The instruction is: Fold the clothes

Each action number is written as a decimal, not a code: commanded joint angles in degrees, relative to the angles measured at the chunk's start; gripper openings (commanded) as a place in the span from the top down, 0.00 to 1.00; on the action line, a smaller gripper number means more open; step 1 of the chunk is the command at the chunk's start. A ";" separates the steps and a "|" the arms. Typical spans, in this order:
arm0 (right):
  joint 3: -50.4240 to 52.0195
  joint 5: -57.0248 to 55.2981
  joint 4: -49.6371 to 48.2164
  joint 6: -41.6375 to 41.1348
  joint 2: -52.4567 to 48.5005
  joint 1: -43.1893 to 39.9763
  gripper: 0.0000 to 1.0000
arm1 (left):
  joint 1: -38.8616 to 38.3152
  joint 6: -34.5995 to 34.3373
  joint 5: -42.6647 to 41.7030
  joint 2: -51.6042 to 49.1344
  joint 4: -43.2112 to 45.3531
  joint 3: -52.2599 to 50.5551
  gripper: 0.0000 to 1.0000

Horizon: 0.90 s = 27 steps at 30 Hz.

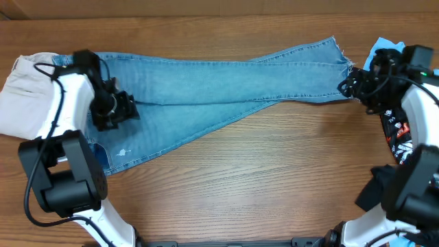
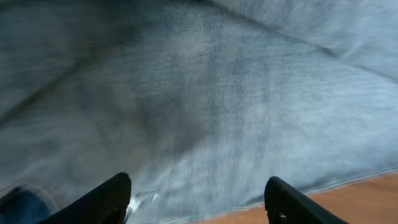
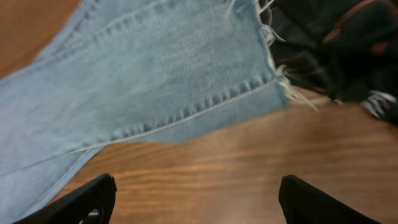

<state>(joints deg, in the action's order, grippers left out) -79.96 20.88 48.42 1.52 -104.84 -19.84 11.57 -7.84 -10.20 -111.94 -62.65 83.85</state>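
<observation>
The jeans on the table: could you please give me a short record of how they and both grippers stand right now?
jeans: spread lengthwise on the table, unfolded, legs overlapping
frayed hem: at the right arm's end
left gripper: open, above denim, holding nothing
right gripper: open, over bare wood beside the hem
beige trousers: beside the waist end
black jersey: beyond the hem

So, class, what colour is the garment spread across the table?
Light blue: the jeans are faded denim, clearest in the overhead view.
</observation>
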 commanded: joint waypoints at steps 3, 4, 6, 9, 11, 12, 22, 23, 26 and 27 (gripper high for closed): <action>-0.61 -0.50 -2.12 0.00 -3.87 -0.04 0.13 | -0.90 -3.04 2.19 1.05 4.31 -6.56 0.29; -0.61 -0.50 -2.51 0.00 -4.70 -0.04 0.13 | -0.90 -3.56 2.73 1.05 5.07 -7.78 0.29; -0.61 -0.46 -3.52 0.00 -6.73 -0.04 0.13 | -0.90 -4.02 3.41 1.05 6.25 -9.57 0.28; -0.61 -0.24 -5.53 -0.02 -9.66 -0.02 0.13 | -0.90 -4.00 3.37 1.05 7.37 -11.17 0.28; -0.61 -0.24 -7.10 -0.02 -11.32 -0.02 0.14 | -0.90 -4.02 3.34 1.05 7.39 -11.45 0.28; -0.61 -0.24 -8.11 -0.35 -12.13 -0.02 0.14 | -0.90 -4.00 3.34 1.05 7.39 -11.45 0.28; -0.74 5.16 -17.97 -1.77 -15.19 0.37 0.68 | -0.90 -4.02 3.13 1.05 7.30 -11.47 0.26; -1.05 7.48 -19.15 -1.73 -15.10 0.59 0.78 | -0.90 -4.00 3.13 1.05 7.30 -11.47 0.26; -4.04 12.55 -22.58 -2.25 -14.84 1.29 0.96 | -0.90 -4.00 3.13 1.05 7.19 -11.47 0.26; -5.81 12.68 -23.67 -3.45 -14.71 1.60 0.96 | -0.90 -4.00 3.15 1.05 7.21 -11.47 0.26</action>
<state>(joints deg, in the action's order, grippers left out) -80.86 27.88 27.09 -0.56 -119.81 -19.46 10.90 -10.83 -7.81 -111.94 -55.48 72.66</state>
